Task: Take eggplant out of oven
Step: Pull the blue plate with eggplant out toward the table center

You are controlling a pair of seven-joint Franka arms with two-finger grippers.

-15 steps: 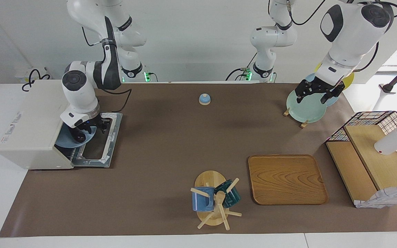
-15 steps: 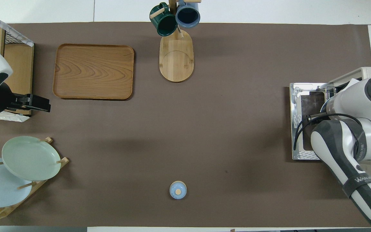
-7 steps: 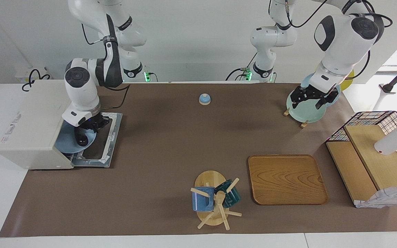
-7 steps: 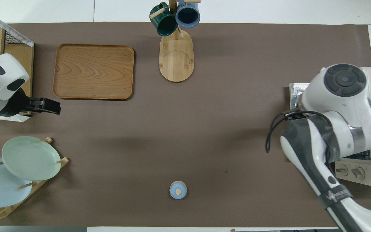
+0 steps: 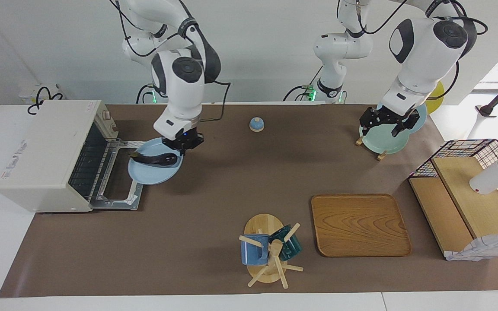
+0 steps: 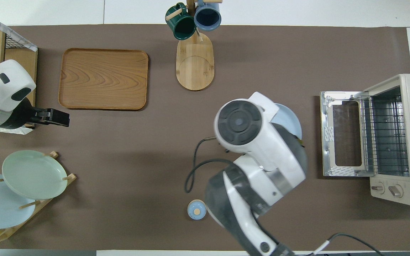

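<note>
The oven [image 5: 41,155] stands at the right arm's end of the table, its door [image 5: 121,190] folded down flat and its wire rack bare [image 6: 383,135]. My right gripper [image 5: 183,144] is shut on the rim of a light blue plate [image 5: 156,172]. It holds the plate up over the table, just beside the door's edge. The dark eggplant [image 5: 154,159] lies across the plate. In the overhead view the right arm hides the eggplant and most of the plate [image 6: 292,121]. My left gripper [image 5: 387,123] is open and empty beside the plate rack.
A plate rack with a green plate [image 5: 383,137] stands at the left arm's end. A wire shelf unit [image 5: 465,198], a wooden tray [image 5: 360,224], a mug tree [image 5: 268,252] and a small blue bell [image 5: 256,124] are on the brown mat.
My right gripper has pulled the plate with the eggplant out of the oven and carried it past the door toward the table's middle. The left gripper has drifted slightly beside the rack.
</note>
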